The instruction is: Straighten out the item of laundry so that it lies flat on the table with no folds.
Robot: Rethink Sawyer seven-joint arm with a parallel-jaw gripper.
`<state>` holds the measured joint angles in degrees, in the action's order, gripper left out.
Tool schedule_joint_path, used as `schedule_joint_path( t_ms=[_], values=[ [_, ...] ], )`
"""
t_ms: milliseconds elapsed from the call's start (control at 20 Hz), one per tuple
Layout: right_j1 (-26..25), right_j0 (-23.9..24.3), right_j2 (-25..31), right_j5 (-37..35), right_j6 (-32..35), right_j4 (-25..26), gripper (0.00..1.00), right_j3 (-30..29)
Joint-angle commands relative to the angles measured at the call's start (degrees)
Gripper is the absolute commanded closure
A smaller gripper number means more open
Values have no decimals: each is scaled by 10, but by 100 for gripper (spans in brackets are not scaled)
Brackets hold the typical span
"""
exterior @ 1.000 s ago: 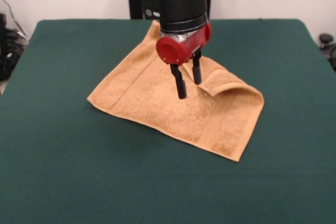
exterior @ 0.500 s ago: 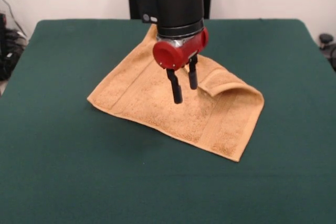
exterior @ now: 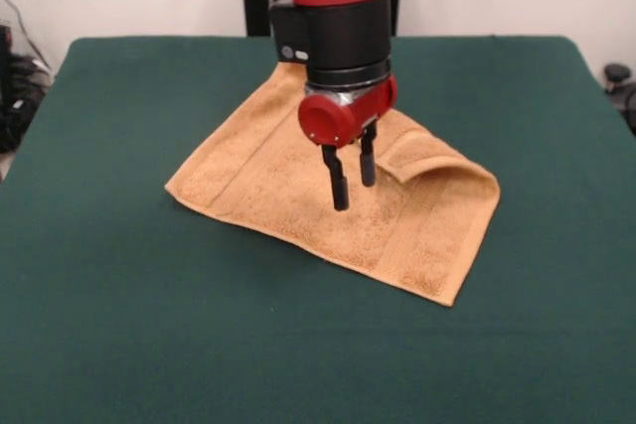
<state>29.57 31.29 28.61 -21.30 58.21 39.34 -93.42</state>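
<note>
The red and black arm (exterior: 328,7) comes down from the top of the front view, its black wrist section nearly vertical and ending in a red rounded housing. Below that hangs the gripper (exterior: 354,184), pointing down at a slight tilt. Its 2 black fingers (exterior: 340,186) stand parted with a clear gap between them, holding nothing, their tips at slightly different heights.

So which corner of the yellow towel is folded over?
The washcloth corner at the picture's right, beside the gripper, is curled over onto the cloth. The nearest and left corners lie flat on the table; the arm hides the far one.
</note>
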Motion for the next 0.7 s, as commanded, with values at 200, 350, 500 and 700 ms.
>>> schedule_joint_path(
  t_ms=[200, 350, 500, 700],
  values=[
    [-34, -69, -73, 55, 163, -23, 0, -25],
    [-32, -78, -83, 62, 162, -35, 0, -34],
    [-29, -82, -88, 61, 160, -47, 0, -39],
    [-30, -82, -89, 56, 151, -62, 0, -45]
  ],
)
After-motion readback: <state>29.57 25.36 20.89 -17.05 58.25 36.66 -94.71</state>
